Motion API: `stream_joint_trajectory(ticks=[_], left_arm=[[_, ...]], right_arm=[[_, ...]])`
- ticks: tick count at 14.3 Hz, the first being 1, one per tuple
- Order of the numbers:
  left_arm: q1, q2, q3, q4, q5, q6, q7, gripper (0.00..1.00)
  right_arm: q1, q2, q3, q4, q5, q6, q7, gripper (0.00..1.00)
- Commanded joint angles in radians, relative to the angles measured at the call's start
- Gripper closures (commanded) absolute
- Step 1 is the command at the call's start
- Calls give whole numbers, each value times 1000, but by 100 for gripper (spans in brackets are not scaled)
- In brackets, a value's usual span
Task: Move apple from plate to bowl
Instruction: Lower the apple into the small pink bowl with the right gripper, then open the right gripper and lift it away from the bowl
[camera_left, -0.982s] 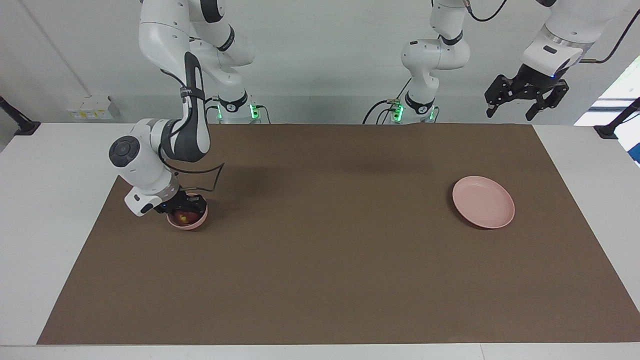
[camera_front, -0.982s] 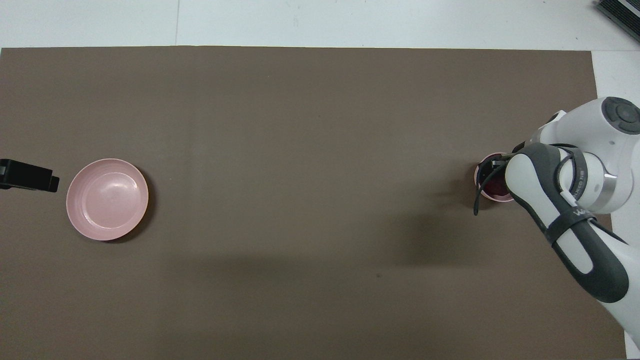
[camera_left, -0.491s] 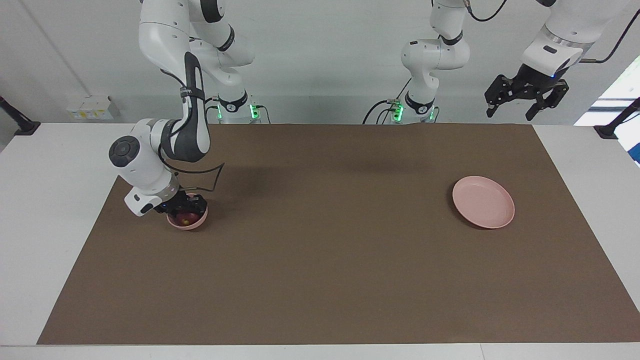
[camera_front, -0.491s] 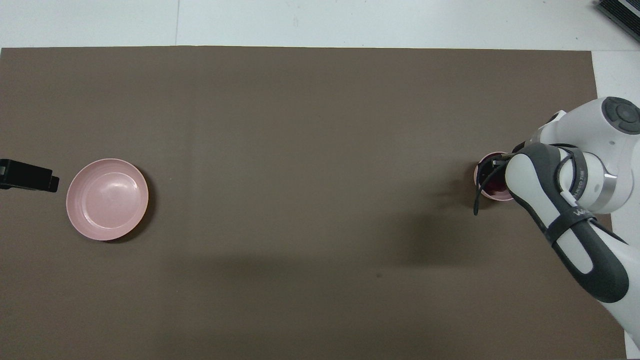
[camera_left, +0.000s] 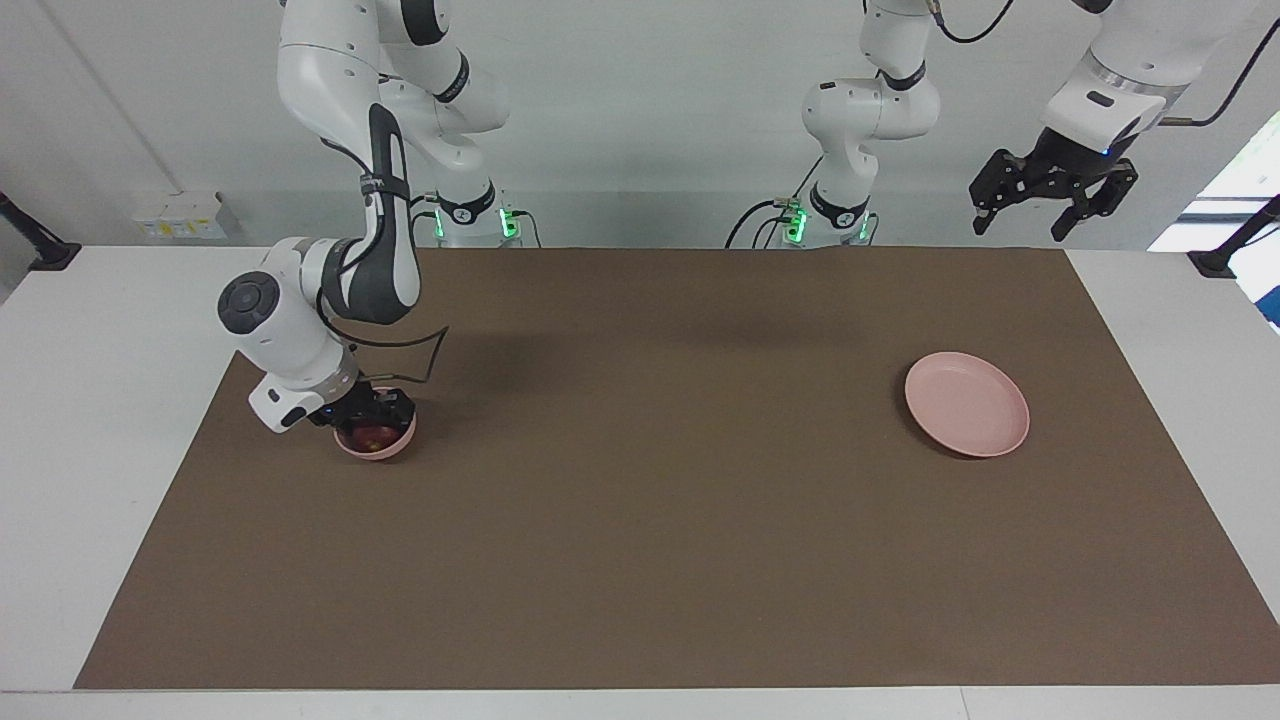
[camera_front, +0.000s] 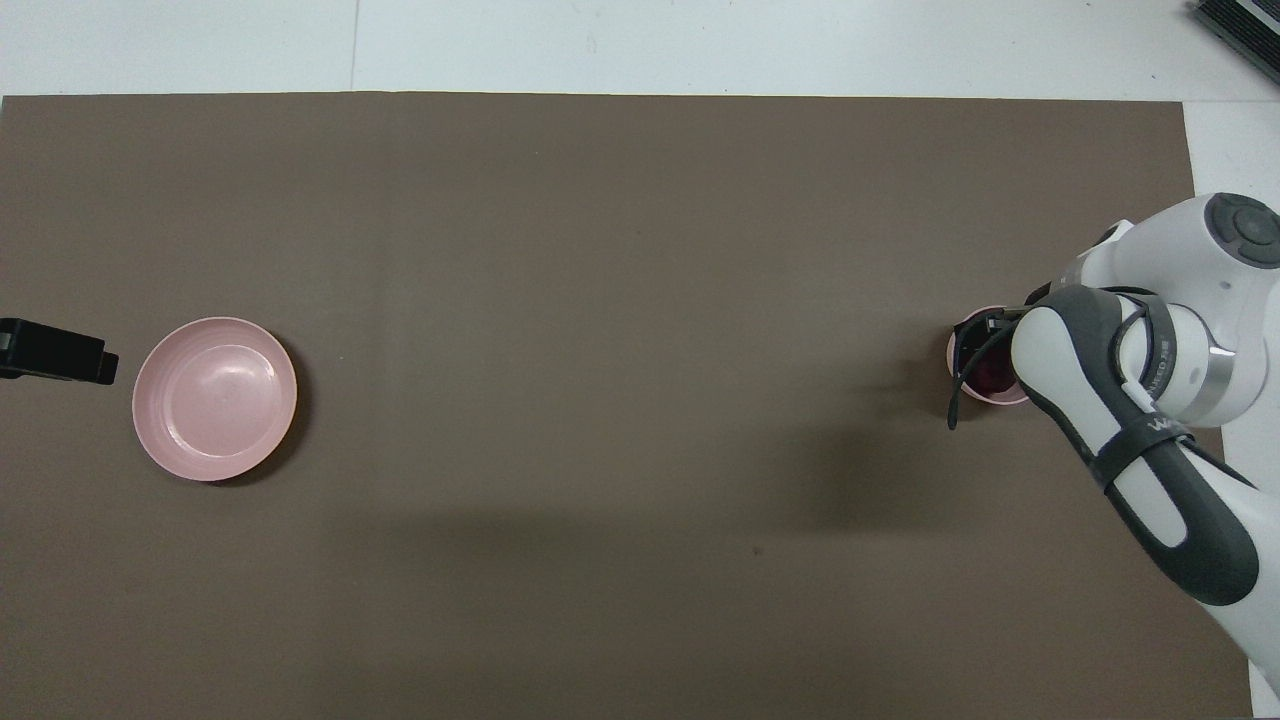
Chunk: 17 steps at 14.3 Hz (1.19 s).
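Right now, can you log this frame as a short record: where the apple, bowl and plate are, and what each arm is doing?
apple: in the bowl
bowl: on the mat, toward the right arm's end
plate: empty, on the mat, toward the left arm's end
right gripper: low at the bowl, just over the apple
left gripper: raised near the plate's end of the table, jaws open, waiting
mat: brown, covers the table

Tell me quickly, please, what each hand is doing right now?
Left hand: open, empty, waiting raised near its end of the table.
Right hand: at the bowl over the apple; grip cannot be told.
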Motion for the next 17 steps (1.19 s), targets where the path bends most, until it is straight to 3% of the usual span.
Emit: stream_joint_trajectory(ticks=[1, 10, 17], left_arm=[[-13, -6, 11, 6, 11, -20, 0, 0], [-13, -7, 11, 6, 11, -20, 0, 0], [-13, -6, 11, 6, 11, -20, 0, 0]], right_arm=[[-11, -17, 9, 13, -19, -4, 26, 0], [3, -162, 12, 128, -94, -230, 139, 0], [-2, -257, 5, 361, -103, -547, 141, 0]])
